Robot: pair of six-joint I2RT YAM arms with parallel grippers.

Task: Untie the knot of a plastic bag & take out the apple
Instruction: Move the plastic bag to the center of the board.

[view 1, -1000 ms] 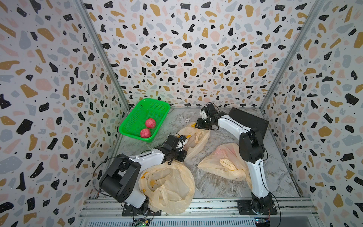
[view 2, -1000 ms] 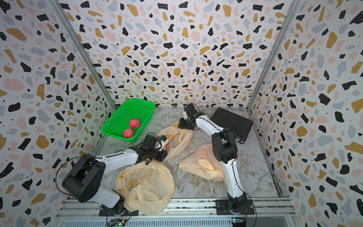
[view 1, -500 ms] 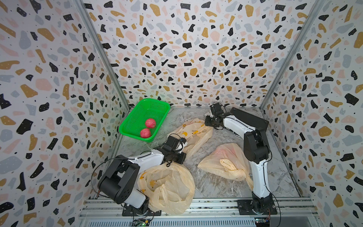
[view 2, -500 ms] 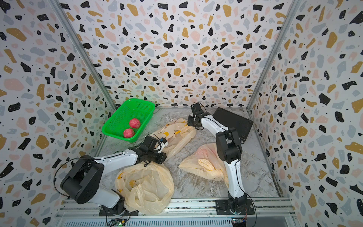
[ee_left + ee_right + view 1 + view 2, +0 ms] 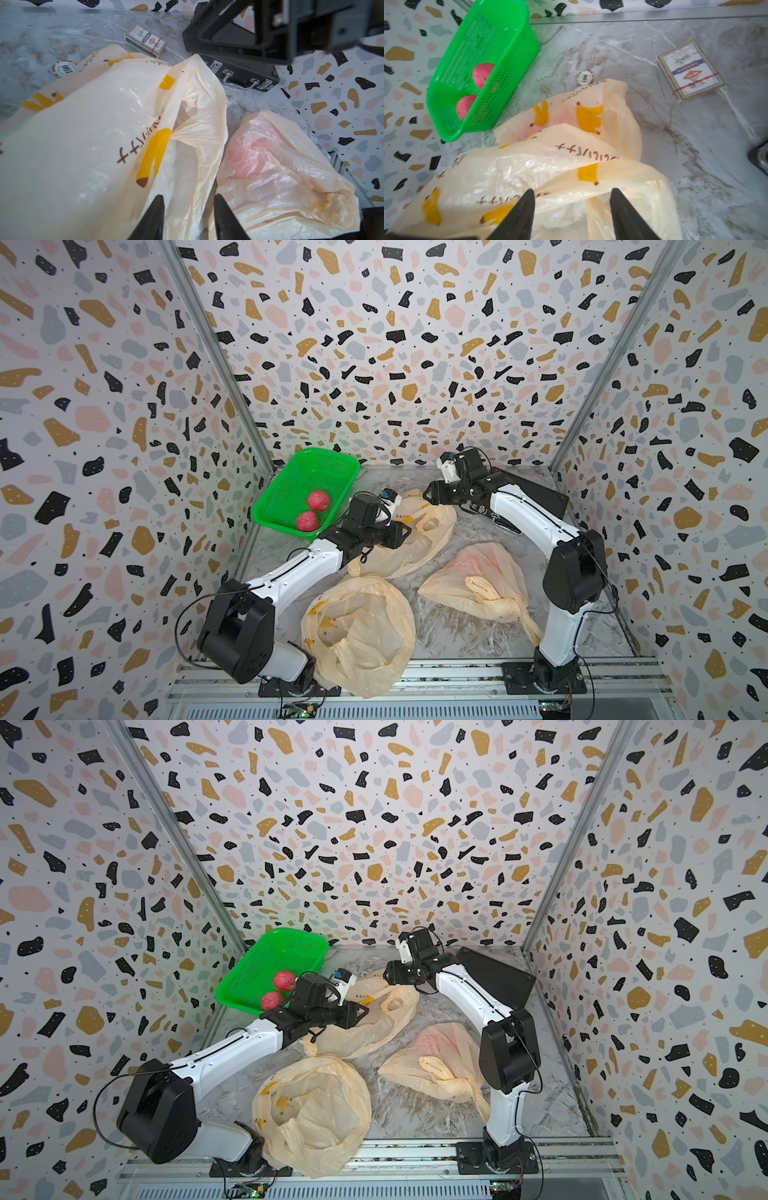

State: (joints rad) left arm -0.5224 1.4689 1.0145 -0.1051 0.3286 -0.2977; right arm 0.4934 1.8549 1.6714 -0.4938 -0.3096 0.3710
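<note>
**Both claws slack over the banana-print bag, apple not yet out**

Nearest, at the bench's (image 5: 457, 632) front edge, a slack bag (image 5: 357, 630) sags beside a knotted bag (image 5: 478, 585) that blushes pink, likely waiting its turn. Beyond them the left claw (image 5: 188, 196) hovers over the banana-print bag (image 5: 415, 543), fingers parted and pinching nothing. The right claw (image 5: 572, 190) faces it from the far side, likewise parted and empty, I judge so the film falls loose and the mouth gapes. The bag stands puffed up, its long axis slanting from beside the left arm toward the right claw, with its handle loop (image 5: 446, 516) at that far end. Its apple (image 5: 562, 116) shows as a pink blush at the end nearest the green basket (image 5: 286, 493), which holds two apples (image 5: 318, 500).
</note>
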